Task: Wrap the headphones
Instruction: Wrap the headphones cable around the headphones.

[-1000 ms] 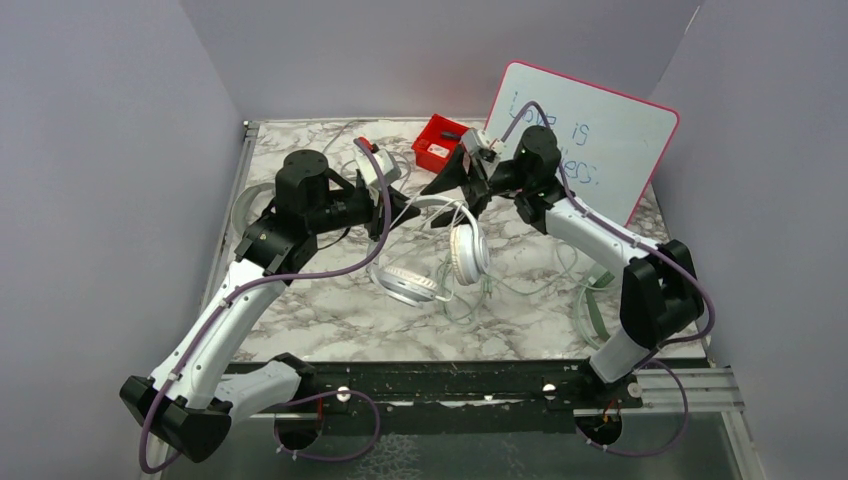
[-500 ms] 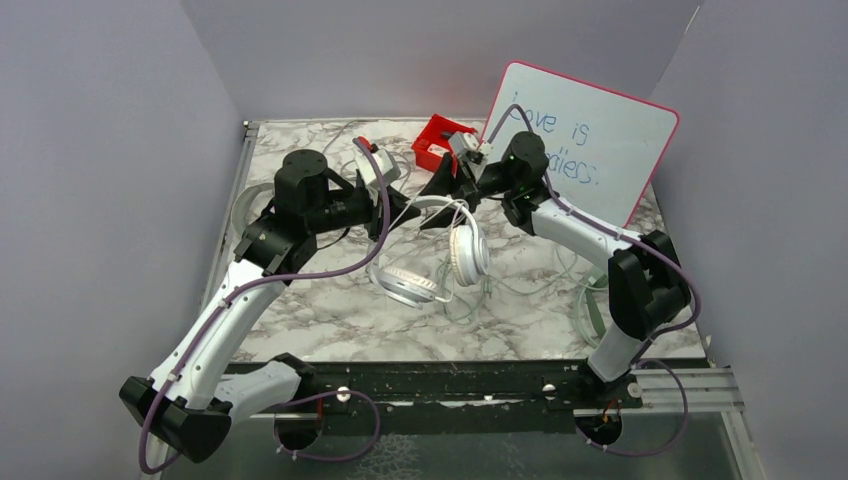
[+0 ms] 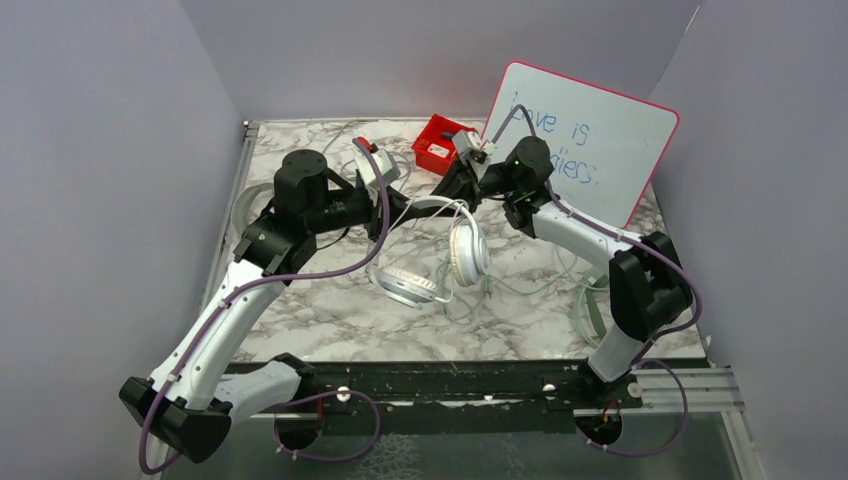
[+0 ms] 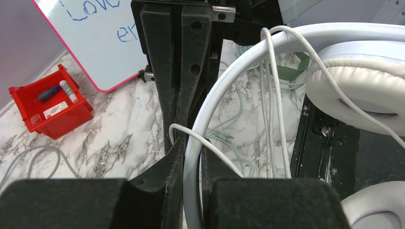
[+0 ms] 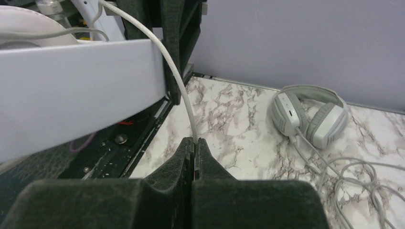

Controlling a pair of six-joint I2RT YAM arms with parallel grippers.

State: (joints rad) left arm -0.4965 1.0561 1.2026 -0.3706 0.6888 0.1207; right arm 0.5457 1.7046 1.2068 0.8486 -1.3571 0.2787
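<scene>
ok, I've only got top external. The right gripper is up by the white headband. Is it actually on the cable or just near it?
Observer: On it. The right wrist view shows the right gripper shut on the white cable, pinched at the fingertips.
Operator: and the left?
Observer: The left wrist view shows the left gripper clamped on the white headband, which runs between its fingers.
Operator: any wraps on yet?
Observer: The left wrist view shows several strands of the white cable hanging over the white headband, next to the ear cup.
</scene>
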